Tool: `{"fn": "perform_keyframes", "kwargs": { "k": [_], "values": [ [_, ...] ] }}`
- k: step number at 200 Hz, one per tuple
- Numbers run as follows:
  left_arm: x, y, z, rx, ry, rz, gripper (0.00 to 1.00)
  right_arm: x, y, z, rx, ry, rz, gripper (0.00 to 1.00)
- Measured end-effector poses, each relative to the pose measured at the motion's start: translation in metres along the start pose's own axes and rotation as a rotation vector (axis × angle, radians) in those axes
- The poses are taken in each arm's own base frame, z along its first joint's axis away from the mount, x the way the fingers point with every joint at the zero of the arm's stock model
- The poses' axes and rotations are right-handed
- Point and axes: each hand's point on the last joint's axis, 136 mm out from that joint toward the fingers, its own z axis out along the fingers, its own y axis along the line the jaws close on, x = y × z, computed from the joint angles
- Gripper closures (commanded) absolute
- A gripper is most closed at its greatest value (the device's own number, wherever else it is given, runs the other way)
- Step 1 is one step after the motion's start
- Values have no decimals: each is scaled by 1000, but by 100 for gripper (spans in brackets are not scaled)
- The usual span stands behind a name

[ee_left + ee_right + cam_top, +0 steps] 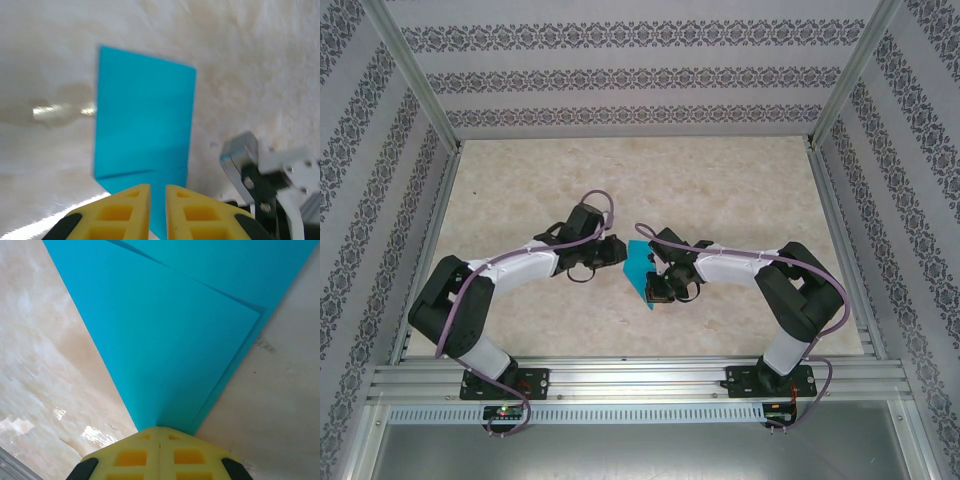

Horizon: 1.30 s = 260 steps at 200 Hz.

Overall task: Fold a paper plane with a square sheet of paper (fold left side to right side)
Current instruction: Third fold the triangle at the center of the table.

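The teal sheet of paper lies folded into a narrow, layered paper plane shape with one pointed end, on the marble table between the two arms. In the right wrist view the paper fans out from its point, and my right gripper is shut on that tip. From above, the right gripper is at the paper's near end. My left gripper is at the paper's left edge. Its yellow fingers stand a narrow gap apart well above the paper, pinching nothing.
The marble tabletop stretches bare behind the arms, bounded by patterned walls and aluminium frame posts. Part of the right arm's gripper body sits close to the right of the paper in the left wrist view.
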Motion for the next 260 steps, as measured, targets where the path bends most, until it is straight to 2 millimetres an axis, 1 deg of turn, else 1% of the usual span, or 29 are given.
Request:
{"fn": "perform_keyframes", "kwargs": {
  "k": [12,29,42,61,93,110,124,135,148,160,179,200,216,243,260],
  "values": [
    [12,-3,11,6,44,11,83,0,-1,0,1,0,3,96],
    [26,2,28,-4,105,7,84,-1,-1,-1,1,0,5,96],
    [31,8,39,-14,134,-2,84,-1,-1,-1,1,0,5,96],
    [35,13,51,-23,161,-10,85,-1,-1,-1,1,0,5,96],
    [37,16,59,-32,178,-12,86,-2,-3,-4,9,-16,19,94],
    [37,16,61,-38,175,-6,87,-2,-4,-13,10,-50,41,94],
    [36,17,61,-41,174,-5,87,-5,3,-25,-16,-89,55,94],
    [37,18,62,-42,175,-3,87,-10,12,-34,-48,-127,64,94],
    [36,17,63,-38,172,-2,88,-15,21,-38,-74,-154,76,94],
    [35,17,63,-35,170,0,88,-15,26,-35,-85,-158,91,96],
    [34,16,64,-31,166,2,88,-11,29,-24,-70,-135,122,96],
    [34,16,65,-30,165,3,88,-13,26,-11,-44,-114,159,97],
    [34,16,65,-30,165,3,89,-16,21,-5,-19,-113,182,98],
    [34,16,65,-31,164,3,89,-17,14,1,9,-116,210,98],
    [34,16,65,-30,164,3,90,-18,13,1,10,-119,227,98]
  ]
}}
